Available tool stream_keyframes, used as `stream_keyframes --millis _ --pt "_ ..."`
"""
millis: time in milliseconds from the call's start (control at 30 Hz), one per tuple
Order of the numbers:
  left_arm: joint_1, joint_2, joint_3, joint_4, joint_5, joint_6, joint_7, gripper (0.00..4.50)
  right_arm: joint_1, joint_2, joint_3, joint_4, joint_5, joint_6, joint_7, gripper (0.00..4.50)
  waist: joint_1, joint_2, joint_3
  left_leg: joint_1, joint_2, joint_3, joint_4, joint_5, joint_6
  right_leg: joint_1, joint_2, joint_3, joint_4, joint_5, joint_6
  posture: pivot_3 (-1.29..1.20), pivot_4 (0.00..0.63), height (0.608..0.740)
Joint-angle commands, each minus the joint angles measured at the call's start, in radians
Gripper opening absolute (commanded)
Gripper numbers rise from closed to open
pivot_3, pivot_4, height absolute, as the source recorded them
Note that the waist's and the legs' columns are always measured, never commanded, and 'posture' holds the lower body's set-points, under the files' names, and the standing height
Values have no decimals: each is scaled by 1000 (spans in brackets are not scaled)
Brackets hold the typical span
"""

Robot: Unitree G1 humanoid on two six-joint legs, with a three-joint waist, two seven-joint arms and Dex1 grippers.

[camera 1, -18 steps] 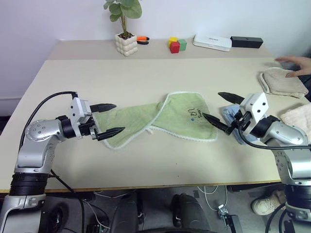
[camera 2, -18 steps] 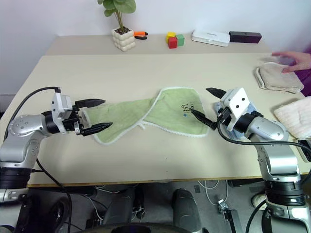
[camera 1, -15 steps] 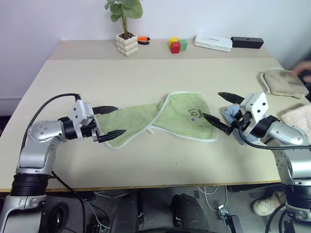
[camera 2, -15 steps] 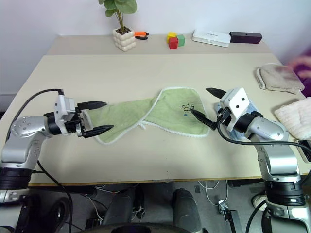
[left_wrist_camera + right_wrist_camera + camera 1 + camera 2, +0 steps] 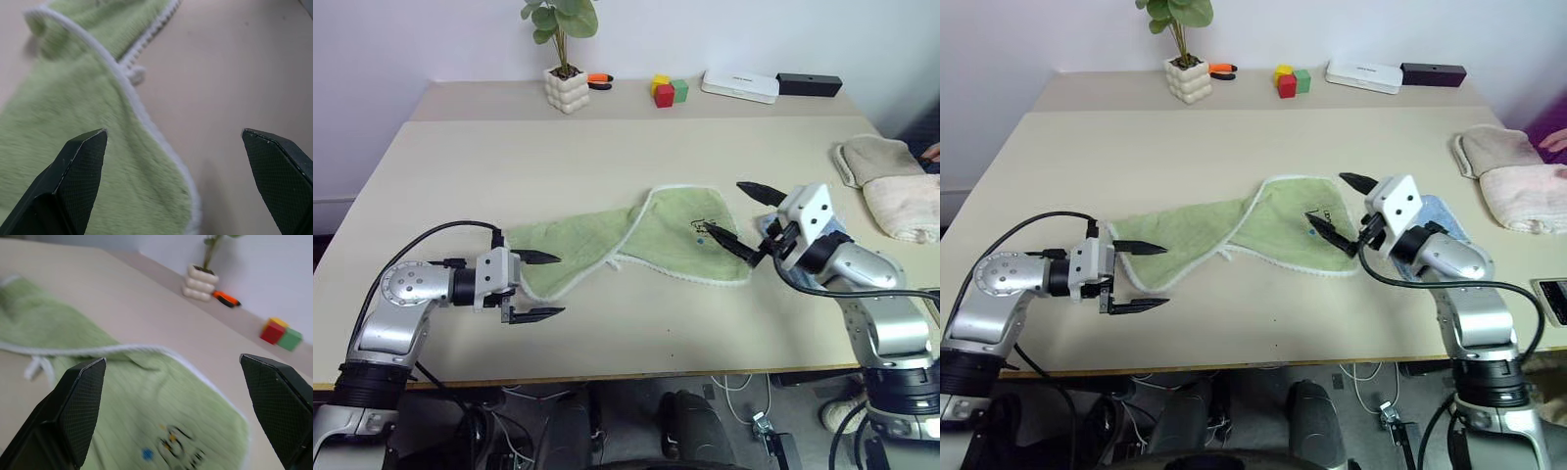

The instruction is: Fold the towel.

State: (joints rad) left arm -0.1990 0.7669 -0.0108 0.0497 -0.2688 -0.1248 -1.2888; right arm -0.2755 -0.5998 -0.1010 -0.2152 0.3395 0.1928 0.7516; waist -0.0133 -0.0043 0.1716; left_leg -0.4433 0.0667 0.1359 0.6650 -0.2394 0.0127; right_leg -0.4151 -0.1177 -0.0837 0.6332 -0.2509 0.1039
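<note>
The light green terry towel (image 5: 641,245) with whitish stitched edging lies crumpled and partly twisted near the middle of the beige table (image 5: 607,157), stretched out sideways, its small dark printed mark (image 5: 707,226) at the end nearer the right arm. All else is placed from this towel.

The left gripper (image 5: 536,286) sits at the towel's left end, its two black fingers spread wide — one fingertip over the cloth's corner, the other over bare table just off the edge. It holds nothing. In the left wrist view the whitish edging (image 5: 146,117) runs between the fingers (image 5: 80,161), green cloth on one side and tabletop on the other.

The right gripper (image 5: 736,217) hovers at the towel's right end, over the printed mark, fingers likewise wide apart and empty. Under that wrist, just beside the towel's right end, lies a small blue cloth (image 5: 1440,211).

Well to the right of the towel, a beige folded towel (image 5: 876,157) and a pinkish folded towel (image 5: 901,206) lie touching one another. Far behind the towel, along the table's back edge, stand a potted plant in a knobbly white pot (image 5: 566,86), an orange-handled tool (image 5: 599,79), coloured blocks (image 5: 670,90), a flat white box (image 5: 739,86) and a black bar (image 5: 810,84).
</note>
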Motion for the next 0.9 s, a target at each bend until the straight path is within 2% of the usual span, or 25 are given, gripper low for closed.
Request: stream_keyframes --millis 33,267,300,400,600,667,800,900 --pt "41 18 8 -62 0 4 18 4500 -38 14 3 -20 2 -21 -5 4450 0 0 0 0 0 0 0 0 0 0 0 0 0 0 0 0 150 735" --pt "69 19 -9 -13 77 19 95 4500 -53 26 16 -15 0 -28 -3 4450 1 0 0 0 0 0 0 0 0 0 0 0 0 0 0 0 150 735" --pt "74 13 -24 -7 92 40 111 4251 -54 26 12 -8 0 -32 0 4483 2 0 0 0 0 0 0 0 0 0 0 0 0 0 0 0 150 735" --pt "86 4 -57 30 117 53 121 3127 -58 29 14 -8 -3 -30 -3 4500 3 1 -1 0 0 0 0 0 0 1 0 0 0 0 0 0 150 735" --pt "69 -14 -73 36 108 68 132 119 -89 29 0 58 -53 -61 -41 4500 6 6 -4 2 0 -1 0 0 0 3 0 0 0 0 0 0 150 735" --pt "62 -10 -62 42 97 64 132 47 -126 32 6 130 -105 -72 -89 4500 3 7 -5 2 0 -1 1 0 0 3 0 0 0 0 -1 0 150 735" --pt "57 -1 -1 15 1 104 104 47 -214 47 53 290 -181 33 -164 4500 -1 7 -5 2 0 0 0 0 0 2 0 0 0 0 -1 0 150 735" --pt "34 -13 124 -44 -187 205 108 47 -288 75 73 415 -224 88 -224 4500 -3 6 -4 0 0 0 0 1 -1 -1 0 0 2 0 0 0 150 735"
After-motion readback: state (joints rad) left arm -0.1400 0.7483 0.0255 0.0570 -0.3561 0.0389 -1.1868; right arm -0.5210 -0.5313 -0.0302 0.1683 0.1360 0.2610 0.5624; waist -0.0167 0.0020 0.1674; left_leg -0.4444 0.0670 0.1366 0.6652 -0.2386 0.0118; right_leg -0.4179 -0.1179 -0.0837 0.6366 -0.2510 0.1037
